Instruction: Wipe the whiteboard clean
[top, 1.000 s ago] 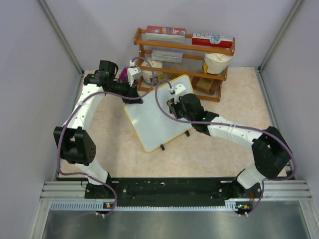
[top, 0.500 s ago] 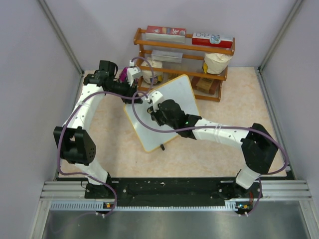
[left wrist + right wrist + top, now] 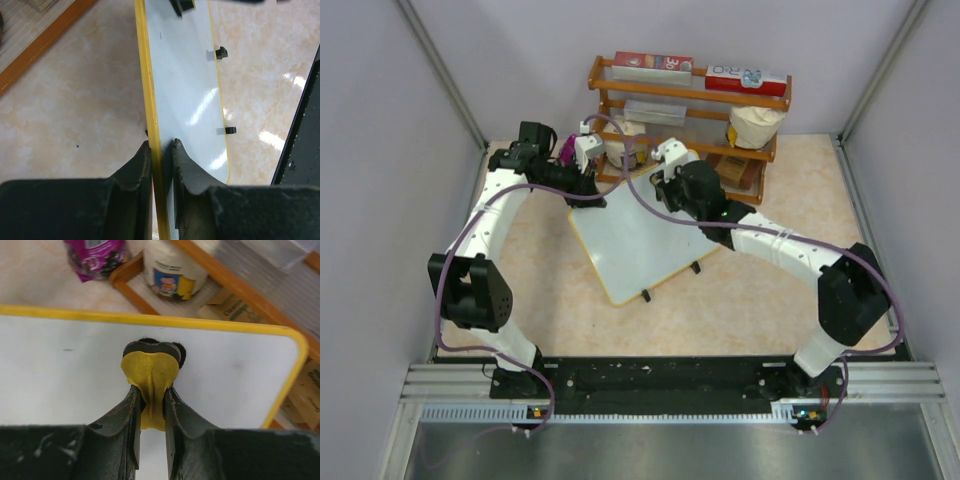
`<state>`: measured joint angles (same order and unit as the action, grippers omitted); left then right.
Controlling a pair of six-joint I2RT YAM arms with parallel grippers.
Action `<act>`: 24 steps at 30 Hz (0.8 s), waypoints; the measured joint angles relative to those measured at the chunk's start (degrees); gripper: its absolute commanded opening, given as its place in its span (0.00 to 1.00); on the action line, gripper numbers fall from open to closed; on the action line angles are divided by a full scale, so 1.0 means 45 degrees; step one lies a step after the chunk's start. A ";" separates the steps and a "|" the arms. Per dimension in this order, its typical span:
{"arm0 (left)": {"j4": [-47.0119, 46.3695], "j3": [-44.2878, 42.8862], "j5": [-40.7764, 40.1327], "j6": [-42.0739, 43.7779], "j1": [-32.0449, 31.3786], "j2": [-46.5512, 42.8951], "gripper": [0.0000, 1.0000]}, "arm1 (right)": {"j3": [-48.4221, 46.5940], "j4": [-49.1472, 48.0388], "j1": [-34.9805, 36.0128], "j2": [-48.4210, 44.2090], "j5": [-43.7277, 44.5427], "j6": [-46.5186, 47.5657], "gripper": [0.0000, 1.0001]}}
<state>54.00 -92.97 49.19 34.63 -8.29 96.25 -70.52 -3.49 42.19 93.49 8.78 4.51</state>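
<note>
I note pale lavender walls (image 3: 380,120) on three sides and a beige marbled tabletop (image 3: 770,300). A wooden rack (image 3: 690,95) stands against the far wall. The left wrist view shows glare spots on the tabletop.

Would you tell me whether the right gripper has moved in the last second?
Yes. The right gripper swept left across the whiteboard, then back right and farther away, ending nearer the wooden shelf than before.

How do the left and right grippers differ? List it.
The left gripper pinches the whiteboard's yellow frame; the right gripper pinches a yellow eraser. The left straddles the rim; the right is over the white face. Both are shut, with black fingers.
</note>
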 measured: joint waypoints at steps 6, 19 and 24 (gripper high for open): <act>0.0034 0.0019 0.0005 0.0000 0.0000 -0.0010 0.00 | -0.0024 -0.0282 -0.1554 -0.0039 0.0146 0.0107 0.00; 0.0107 0.0029 0.0141 0.0005 0.0000 -0.0058 0.00 | -0.0010 -0.0282 -0.3162 -0.0039 0.0034 0.0442 0.00; 0.0117 0.0034 0.0131 0.0005 0.0000 -0.0058 0.00 | 0.0010 -0.0199 -0.2817 -0.0073 0.0049 0.0486 0.00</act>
<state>54.52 -92.82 49.78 34.65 -8.29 95.98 -70.48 -4.38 29.52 93.17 8.99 6.70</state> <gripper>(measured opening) 0.187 0.188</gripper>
